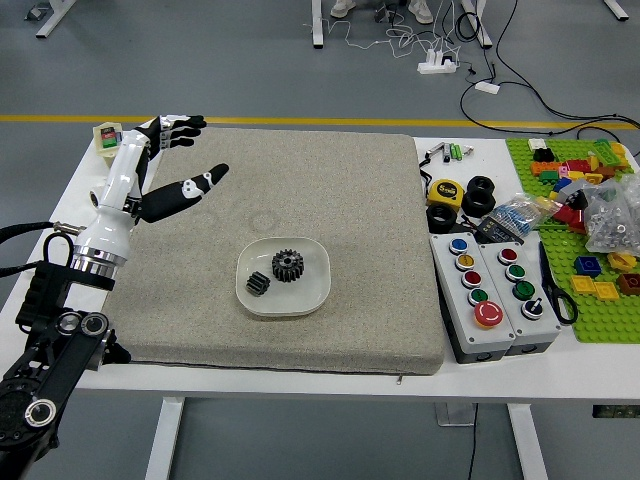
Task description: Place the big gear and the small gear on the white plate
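Over the left side of the grey mat (350,200), the left hand (128,180) is opened wide, thumb spread from fingers, with nothing grasped. Rightward of it and nearer the table's near edge, the small gear (257,284) is set on the white plate (302,298), with the big gear (288,265) just beyond. Placement looks finished; were the thumb swept low across, the plate's rim could be caught and the gears tipped or rolled.

The left hand (135,172) is spread, its fingers (186,130) stretched toward the robot's right, the thumb (184,194) (black with white patches) apart from them; wrist (97,261) and black forearm (50,375) sit behind the fingers, nearer the robot.
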Controlling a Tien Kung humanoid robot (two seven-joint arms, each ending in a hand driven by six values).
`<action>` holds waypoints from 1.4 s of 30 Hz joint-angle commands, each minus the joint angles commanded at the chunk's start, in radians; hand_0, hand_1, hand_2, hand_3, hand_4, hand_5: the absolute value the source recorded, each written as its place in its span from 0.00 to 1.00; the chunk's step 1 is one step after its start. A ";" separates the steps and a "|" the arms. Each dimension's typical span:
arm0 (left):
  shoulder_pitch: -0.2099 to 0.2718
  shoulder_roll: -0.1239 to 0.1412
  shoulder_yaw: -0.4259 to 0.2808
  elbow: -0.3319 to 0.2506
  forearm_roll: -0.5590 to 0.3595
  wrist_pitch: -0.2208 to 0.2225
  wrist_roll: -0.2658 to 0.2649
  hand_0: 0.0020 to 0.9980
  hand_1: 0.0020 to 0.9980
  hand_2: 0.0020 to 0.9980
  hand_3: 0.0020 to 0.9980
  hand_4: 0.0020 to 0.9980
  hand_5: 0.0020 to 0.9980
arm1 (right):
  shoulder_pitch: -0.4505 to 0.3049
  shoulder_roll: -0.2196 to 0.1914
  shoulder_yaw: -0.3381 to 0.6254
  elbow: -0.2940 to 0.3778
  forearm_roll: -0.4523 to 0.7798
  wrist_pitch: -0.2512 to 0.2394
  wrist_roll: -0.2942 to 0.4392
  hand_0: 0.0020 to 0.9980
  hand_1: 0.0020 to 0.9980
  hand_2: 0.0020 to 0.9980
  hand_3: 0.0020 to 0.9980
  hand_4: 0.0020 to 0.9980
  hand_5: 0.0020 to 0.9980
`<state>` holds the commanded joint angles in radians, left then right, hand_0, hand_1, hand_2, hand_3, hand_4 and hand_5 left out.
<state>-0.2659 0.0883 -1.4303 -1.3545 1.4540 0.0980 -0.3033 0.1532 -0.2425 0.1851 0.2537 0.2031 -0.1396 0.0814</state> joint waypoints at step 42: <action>0.169 0.008 -0.403 -0.110 -0.409 -0.248 0.371 0.53 0.65 0.75 0.77 0.86 1.00 | -0.011 0.011 -0.015 0.000 -0.005 0.003 -0.010 0.62 0.62 0.67 0.47 0.72 0.59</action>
<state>-0.0966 0.0966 -1.8337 -1.4641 1.0449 -0.1499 0.0673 0.1420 -0.2311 0.1697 0.2539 0.1984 -0.1369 0.0717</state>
